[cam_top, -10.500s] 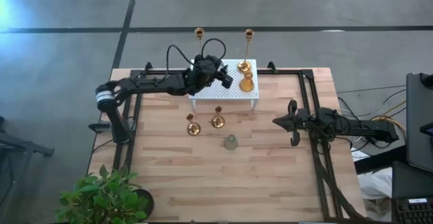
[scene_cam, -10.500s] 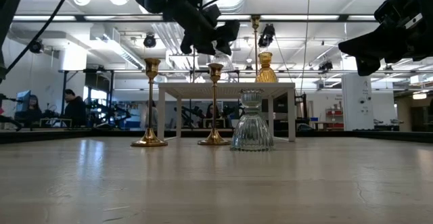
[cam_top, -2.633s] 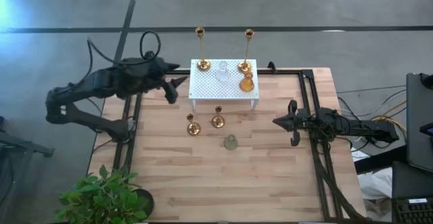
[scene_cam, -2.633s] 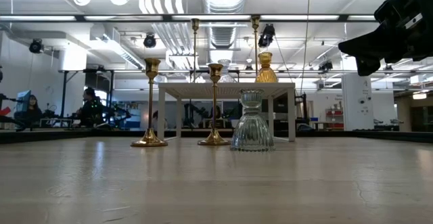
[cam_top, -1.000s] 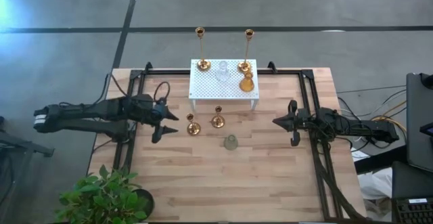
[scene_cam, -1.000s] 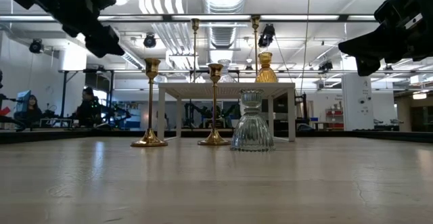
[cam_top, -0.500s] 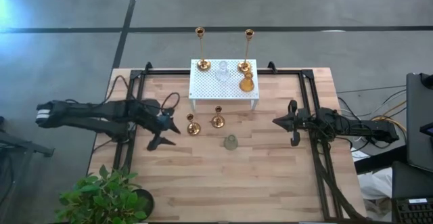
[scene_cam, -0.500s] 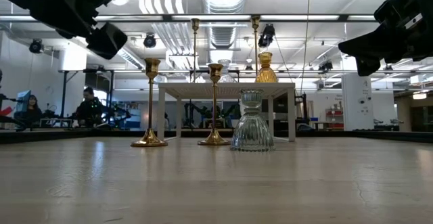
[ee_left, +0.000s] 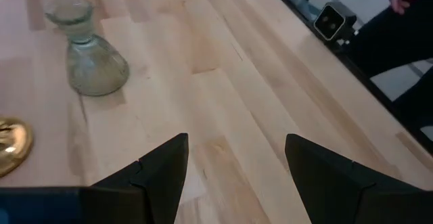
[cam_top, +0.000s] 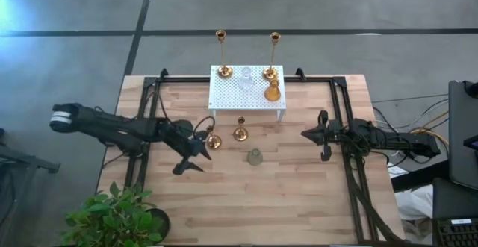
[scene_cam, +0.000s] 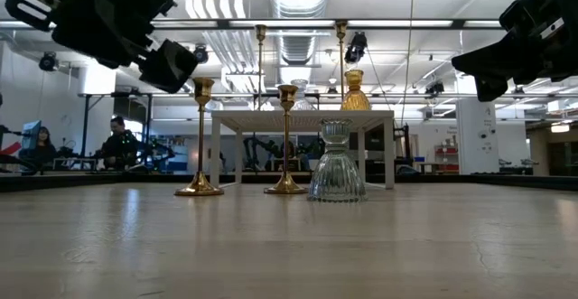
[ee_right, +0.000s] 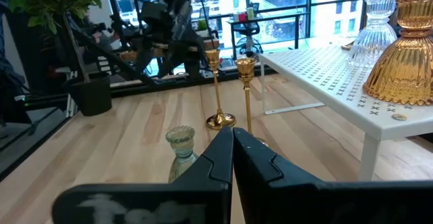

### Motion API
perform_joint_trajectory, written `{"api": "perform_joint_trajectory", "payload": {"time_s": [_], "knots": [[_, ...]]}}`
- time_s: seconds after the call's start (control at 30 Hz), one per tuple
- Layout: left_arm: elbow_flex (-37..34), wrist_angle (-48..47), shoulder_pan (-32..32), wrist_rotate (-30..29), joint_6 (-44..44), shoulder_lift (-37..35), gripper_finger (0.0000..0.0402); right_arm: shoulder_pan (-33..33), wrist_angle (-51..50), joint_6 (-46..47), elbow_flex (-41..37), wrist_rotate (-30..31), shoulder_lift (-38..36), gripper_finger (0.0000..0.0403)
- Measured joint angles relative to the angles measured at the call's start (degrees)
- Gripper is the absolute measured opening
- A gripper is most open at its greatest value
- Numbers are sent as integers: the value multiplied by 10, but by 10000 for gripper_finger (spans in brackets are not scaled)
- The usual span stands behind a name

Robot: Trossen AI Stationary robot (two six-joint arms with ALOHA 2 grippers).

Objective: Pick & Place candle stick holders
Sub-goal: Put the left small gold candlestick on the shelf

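The left gripper [cam_top: 193, 157] hangs above the wooden table [cam_top: 299, 202], just beside the left of two short brass candle stick holders [cam_top: 213, 139], with its fingers [ee_left: 159, 170] spread wide and nothing between them. In its wrist view the grey-green glass holder [ee_left: 91, 55] stands upright on the boards ahead, clear of both fingertips, and the edge of a brass base [ee_left: 12, 146] shows to one side.

The second short brass holder [cam_top: 240, 131] stands close by the first, both in front of the white perforated stand [cam_top: 246, 92]. The grey-green glass holder sits a little nearer the table's middle, apart from them.

On the stand are the amber glass holder [cam_top: 272, 92], the clear glass holder [cam_top: 246, 78] and two tall brass candlesticks [cam_top: 222, 53], one at each rear corner.

The right gripper [cam_top: 323, 136] waits over the table's right side, well apart from all holders; its fingers [ee_right: 226, 160] are pressed together, empty.

A potted plant [cam_top: 116, 217] sits at the near left corner.
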Motion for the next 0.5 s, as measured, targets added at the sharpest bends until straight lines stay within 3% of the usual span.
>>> {"api": "perform_joint_trajectory", "payload": {"time_s": [0.3,0.5], "knots": [[0,13,-6,-116,-53,14,252,0,0,0,0,0,0,8],[0,-29,-6,-122,-65,-11,252,0,0,0,0,0,0,8]]}}
